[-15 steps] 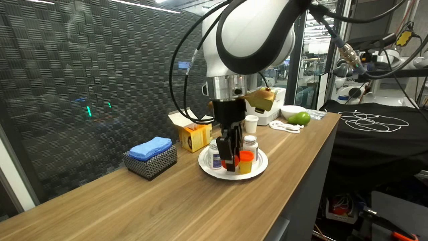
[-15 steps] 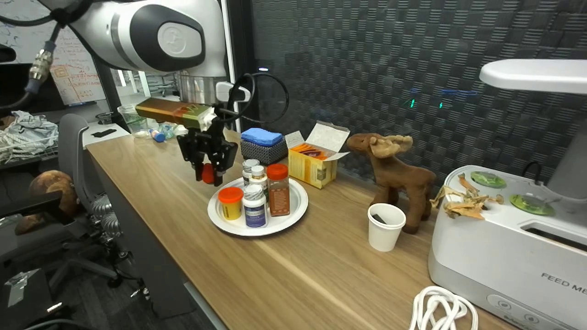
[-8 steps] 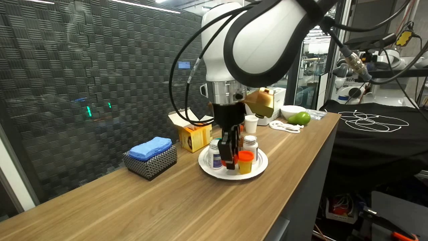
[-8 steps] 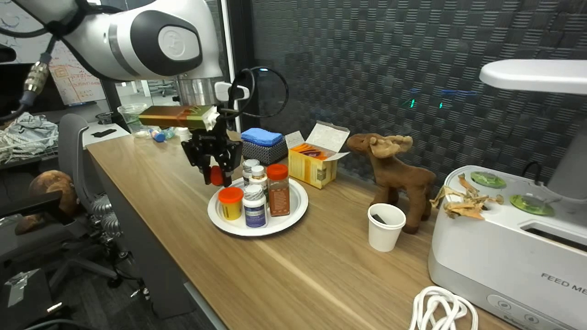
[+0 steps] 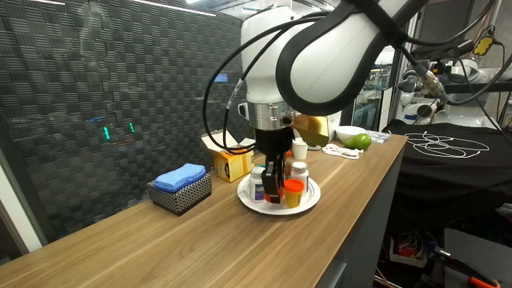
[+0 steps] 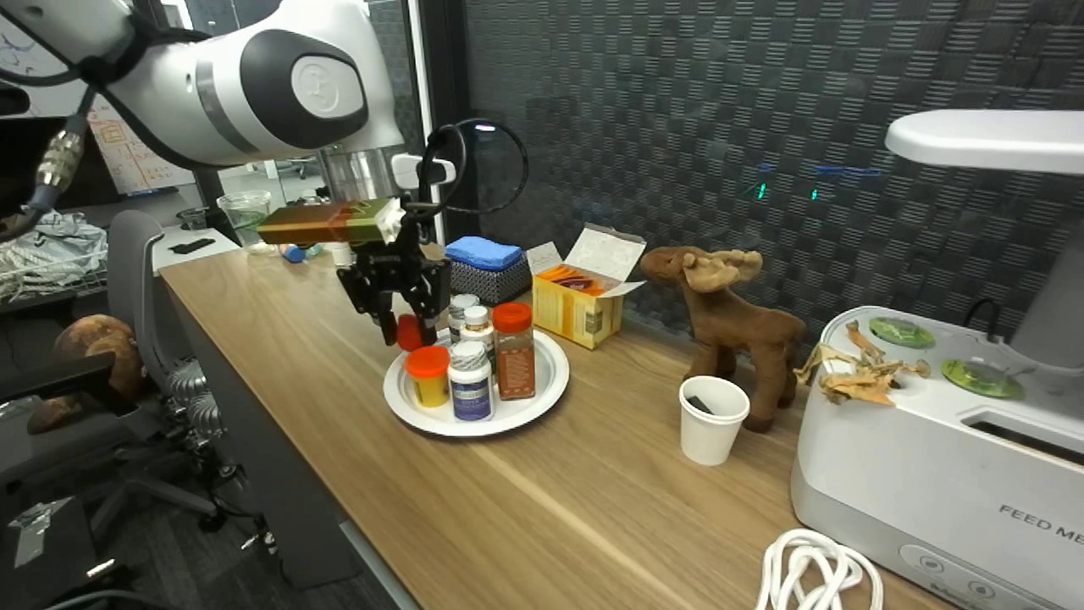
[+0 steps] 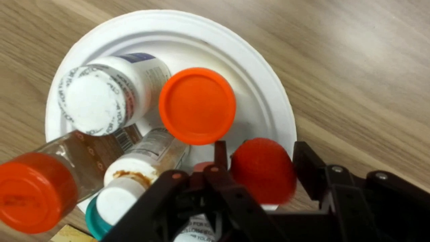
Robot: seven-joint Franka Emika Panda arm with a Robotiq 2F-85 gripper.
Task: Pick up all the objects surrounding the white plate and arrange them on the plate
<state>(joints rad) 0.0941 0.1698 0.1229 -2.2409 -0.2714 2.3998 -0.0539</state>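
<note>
ball (image 7: pixel 263 169) sits low and right of centre in the wrist view, between the fingers (image 7: pixel 307 171) of the hand (image 7: pixel 261 153), above or on the plate (image 7: pixel 168 22); contact is hidden. in an exterior view it has just shifted right and down to the plate's upper left, near the cup (image 6: pixel 428 373). the fingers look slightly farther apart; whether they pinch it still, i cannot tell. with bottles (image 6: pixel 471 385) and jar (image 6: pixel 515 356) on the plate, this is likely the release, late in the task.
</note>
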